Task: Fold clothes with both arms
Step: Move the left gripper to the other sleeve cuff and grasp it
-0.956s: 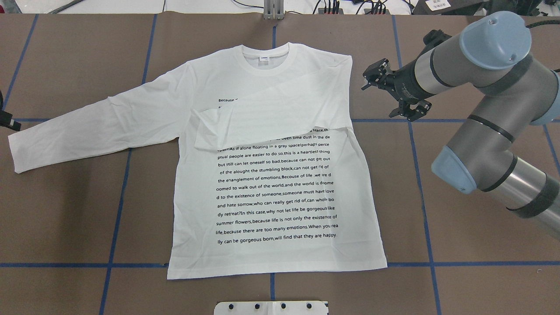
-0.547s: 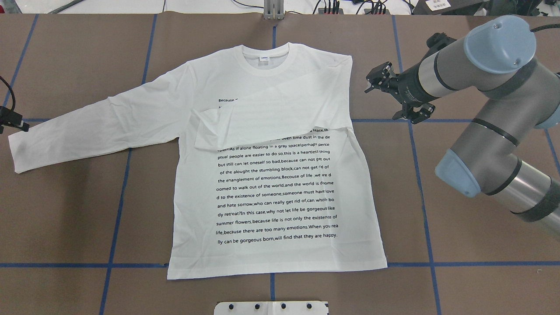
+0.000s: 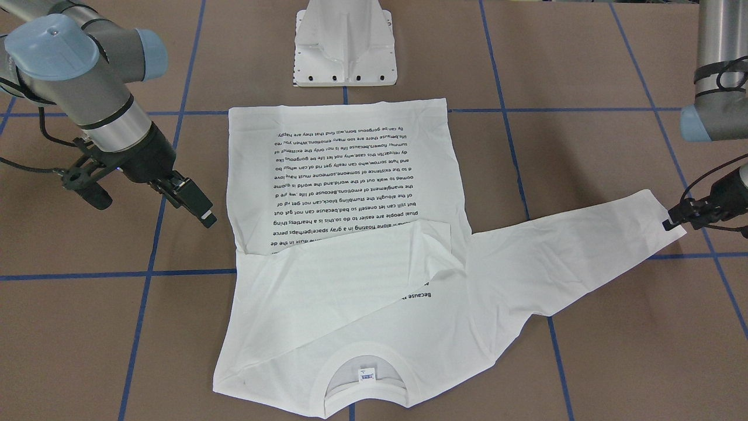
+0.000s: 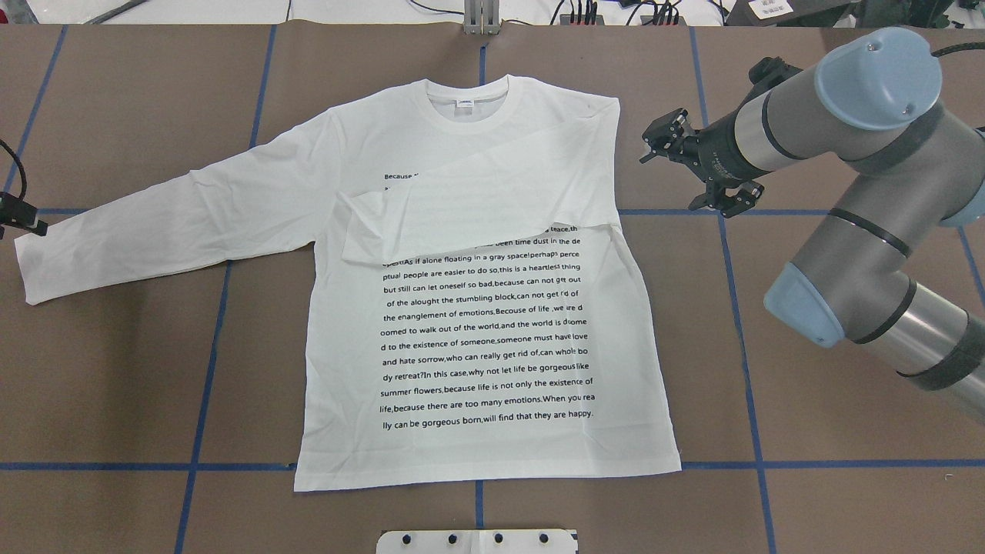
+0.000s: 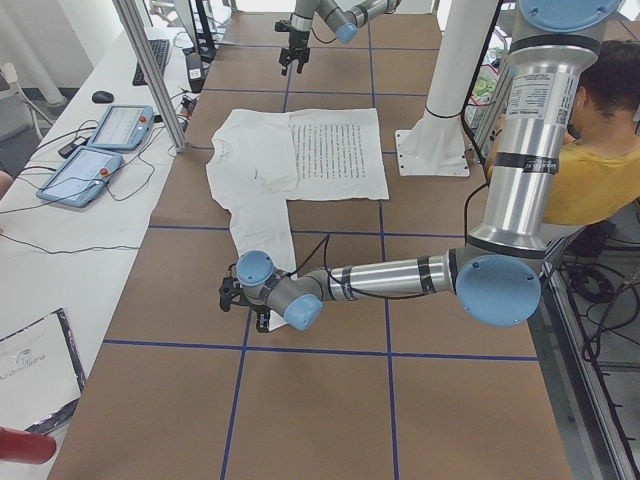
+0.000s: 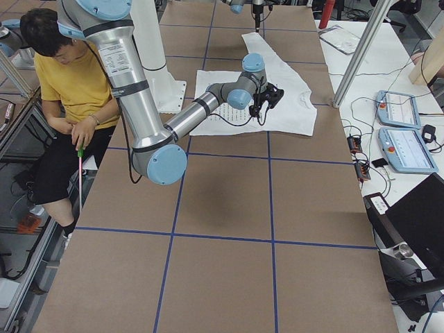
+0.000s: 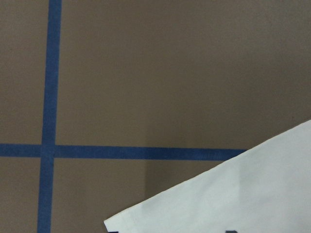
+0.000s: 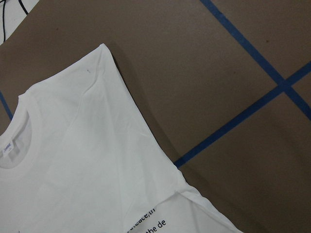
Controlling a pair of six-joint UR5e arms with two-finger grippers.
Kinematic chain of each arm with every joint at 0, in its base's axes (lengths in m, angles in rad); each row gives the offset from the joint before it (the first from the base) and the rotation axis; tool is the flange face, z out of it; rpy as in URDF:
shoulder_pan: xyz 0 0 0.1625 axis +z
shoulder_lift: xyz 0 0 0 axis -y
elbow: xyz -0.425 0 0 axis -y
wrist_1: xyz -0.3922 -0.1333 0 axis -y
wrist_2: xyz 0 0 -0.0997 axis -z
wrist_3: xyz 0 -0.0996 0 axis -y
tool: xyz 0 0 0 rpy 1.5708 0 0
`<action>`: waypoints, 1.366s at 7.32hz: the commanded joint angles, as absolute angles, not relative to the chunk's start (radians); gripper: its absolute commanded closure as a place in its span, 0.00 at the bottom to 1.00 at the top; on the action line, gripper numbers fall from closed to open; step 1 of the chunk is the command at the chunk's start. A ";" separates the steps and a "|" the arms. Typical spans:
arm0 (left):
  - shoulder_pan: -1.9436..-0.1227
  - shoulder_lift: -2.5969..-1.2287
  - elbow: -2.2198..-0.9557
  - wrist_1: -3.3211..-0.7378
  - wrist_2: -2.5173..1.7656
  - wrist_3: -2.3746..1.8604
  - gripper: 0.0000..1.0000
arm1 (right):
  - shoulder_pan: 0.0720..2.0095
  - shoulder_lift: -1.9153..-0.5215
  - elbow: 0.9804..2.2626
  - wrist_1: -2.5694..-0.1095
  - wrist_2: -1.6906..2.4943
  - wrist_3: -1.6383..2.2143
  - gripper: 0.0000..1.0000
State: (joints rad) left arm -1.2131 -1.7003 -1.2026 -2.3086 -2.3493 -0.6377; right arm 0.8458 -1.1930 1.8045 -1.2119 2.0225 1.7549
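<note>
Beside the T-shirt [image 4: 477, 323] shoulder the right gripper [image 4: 668, 178] stays spread and empty; left gripper [image 3: 671, 224] nears the cuff [image 4: 27, 265], still open.

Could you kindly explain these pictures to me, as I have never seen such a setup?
Two robot arms work at a brown table. The views: overhead, across the table, both ends, and a camera on each wrist. A white long-sleeved shirt lies flat, one sleeve folded across its chest, the other sleeve stretched out. The right end effector hangs open beside the shirt's shoulder, holding nothing. The left end effector sits at the stretched sleeve's cuff; it is still open, not gripping.
</note>
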 commanded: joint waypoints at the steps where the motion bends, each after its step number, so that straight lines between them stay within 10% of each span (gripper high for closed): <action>1: -1.209 -1.701 -1.186 -2.309 -2.349 -0.634 0.22 | 0.847 -1.195 1.805 -1.212 2.019 1.755 0.01; 10: -1.163 -1.694 -1.177 -2.307 -2.345 -0.634 0.21 | 0.848 -1.200 1.815 -1.212 2.011 1.755 0.01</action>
State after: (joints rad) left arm -1.1648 -1.6994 -1.1770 -2.3073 -2.3468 -0.6352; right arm 0.8483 -1.1996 1.8136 -1.2119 2.0110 1.7548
